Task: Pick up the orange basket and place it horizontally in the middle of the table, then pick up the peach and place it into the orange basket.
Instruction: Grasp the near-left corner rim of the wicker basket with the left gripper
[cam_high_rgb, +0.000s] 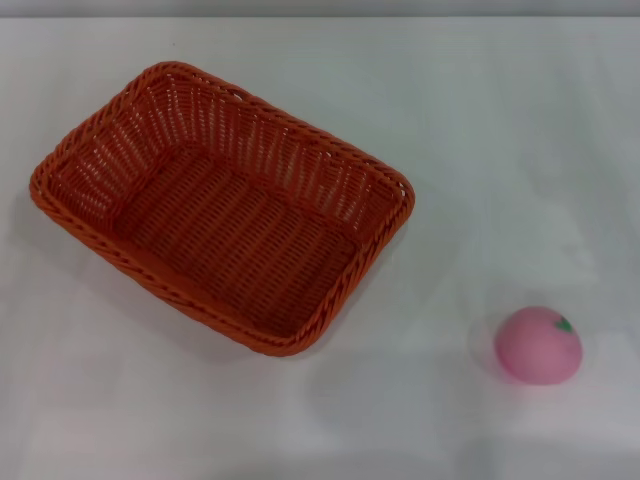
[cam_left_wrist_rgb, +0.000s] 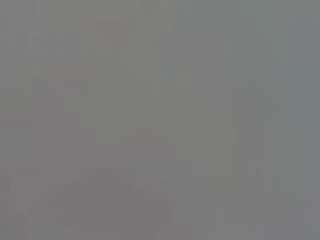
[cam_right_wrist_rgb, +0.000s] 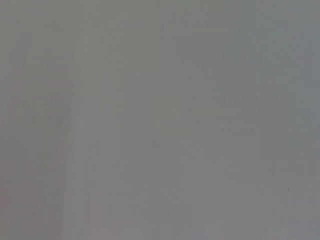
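The orange basket (cam_high_rgb: 222, 205) lies on the white table (cam_high_rgb: 500, 130) left of centre in the head view, turned at a slant, its long side running from far left to near right. It is empty inside. The pink peach (cam_high_rgb: 538, 345) with its small green leaf rests on the table at the near right, well apart from the basket. Neither gripper nor any arm shows in the head view. Both wrist views give only a flat grey field with nothing recognisable.
The table's far edge runs along the top of the head view. Bare white tabletop lies between the basket and the peach and across the far right.
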